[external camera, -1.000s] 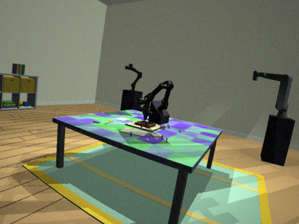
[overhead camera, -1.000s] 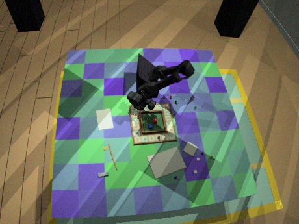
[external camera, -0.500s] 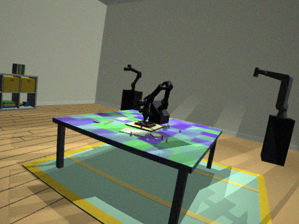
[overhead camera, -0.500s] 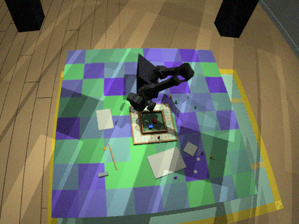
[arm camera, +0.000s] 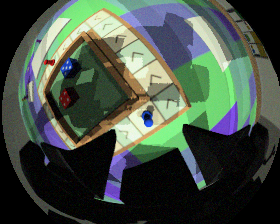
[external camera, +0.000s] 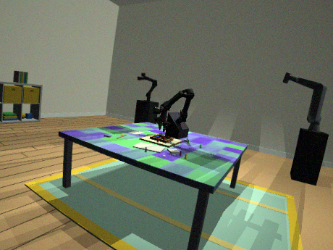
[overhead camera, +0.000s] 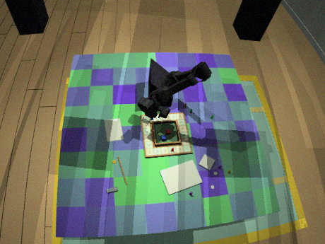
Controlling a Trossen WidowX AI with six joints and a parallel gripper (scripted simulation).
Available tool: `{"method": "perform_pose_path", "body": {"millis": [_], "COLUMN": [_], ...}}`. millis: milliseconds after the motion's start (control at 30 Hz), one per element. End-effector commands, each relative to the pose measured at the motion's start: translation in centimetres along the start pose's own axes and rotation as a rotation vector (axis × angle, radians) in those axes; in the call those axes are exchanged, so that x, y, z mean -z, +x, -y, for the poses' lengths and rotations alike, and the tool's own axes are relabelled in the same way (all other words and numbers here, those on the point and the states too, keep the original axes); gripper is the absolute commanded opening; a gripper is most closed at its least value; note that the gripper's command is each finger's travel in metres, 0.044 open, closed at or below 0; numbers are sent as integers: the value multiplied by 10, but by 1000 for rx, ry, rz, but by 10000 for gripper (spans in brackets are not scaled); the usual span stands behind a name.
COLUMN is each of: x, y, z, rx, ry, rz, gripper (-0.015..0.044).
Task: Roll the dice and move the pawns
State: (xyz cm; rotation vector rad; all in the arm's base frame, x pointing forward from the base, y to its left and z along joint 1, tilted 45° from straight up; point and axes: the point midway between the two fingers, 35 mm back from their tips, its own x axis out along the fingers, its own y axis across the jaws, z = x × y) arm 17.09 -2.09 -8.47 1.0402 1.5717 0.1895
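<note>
The blue pawn (arm camera: pixel 147 118) (overhead camera: pixel 152 118) stands on a square of the arrow board (overhead camera: pixel 145 154) (arm camera: pixel 136 56), near a corner. My gripper (arm camera: pixel 150 131) (overhead camera: pixel 157 115) is open above it, with the pawn showing between and just beyond the fingertips, clear of both. The red pawn (overhead camera: pixel 172 149) (arm camera: pixel 49 62) is on the board's far side from the arm. The blue die (overhead camera: pixel 163 138) (arm camera: pixel 69 67) and the red die (overhead camera: pixel 168 131) (arm camera: pixel 68 98) lie apart inside the tray (overhead camera: pixel 167 143) (arm camera: pixel 111 65). Their pips are too blurred to count surely.
A large white card (overhead camera: pixel 181 177), a small white card (overhead camera: pixel 207 162) and another card (overhead camera: pixel 114 129) lie around the board. A stick (overhead camera: pixel 122 171), a yellow disc (overhead camera: pixel 114 162) and a grey block (overhead camera: pixel 112 189) lie left. Green pawns (overhead camera: pixel 191 110) (overhead camera: pixel 212 117) stand right of the arm.
</note>
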Motion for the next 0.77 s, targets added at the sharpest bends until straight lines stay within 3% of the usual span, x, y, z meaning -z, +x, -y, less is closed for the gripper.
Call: {"method": "perform_pose_path", "body": {"millis": [0,133,400,733], "x": [0,0,32,26], "y": [-13,-34,-93,-86], "z": [-1,-5,-62,-55], "rx": [6,8,4,0], "ry": [-9,-52,-534,-476], "rz": [-4,-4,-8,-5], "gripper": [440,440,440,440]}}
